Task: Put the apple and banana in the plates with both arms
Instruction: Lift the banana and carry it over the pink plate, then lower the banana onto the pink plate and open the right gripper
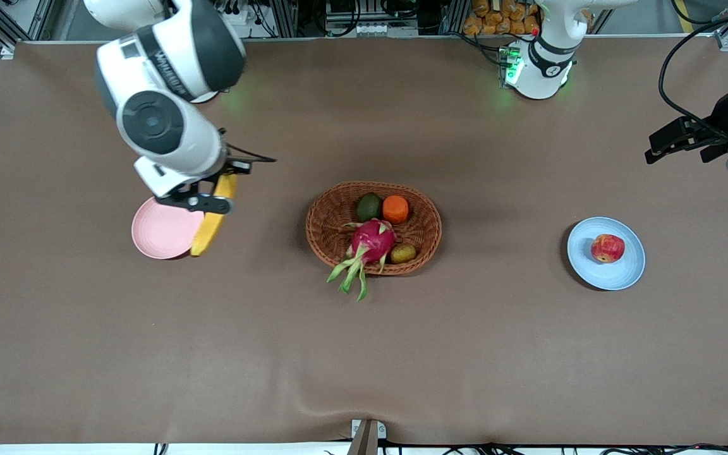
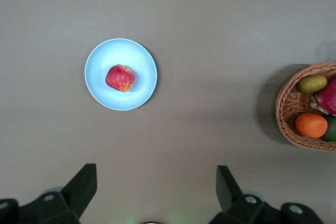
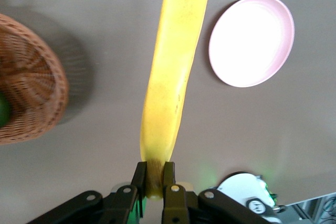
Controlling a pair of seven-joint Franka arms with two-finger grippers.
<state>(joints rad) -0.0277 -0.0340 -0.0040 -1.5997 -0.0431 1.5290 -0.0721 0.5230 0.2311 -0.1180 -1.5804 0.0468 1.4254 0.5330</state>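
Observation:
The red apple lies on the pale blue plate toward the left arm's end of the table; both show in the left wrist view, apple on plate. My left gripper is open and empty, up in the air past that plate's end of the table. My right gripper is shut on one end of the yellow banana, holding it in the air beside the pale pink plate. In the right wrist view the banana hangs from the gripper beside the pink plate.
An oval woven basket stands mid-table with a pink dragon fruit, an orange fruit, a green avocado and a small brownish fruit. The brown cloth covers the whole table.

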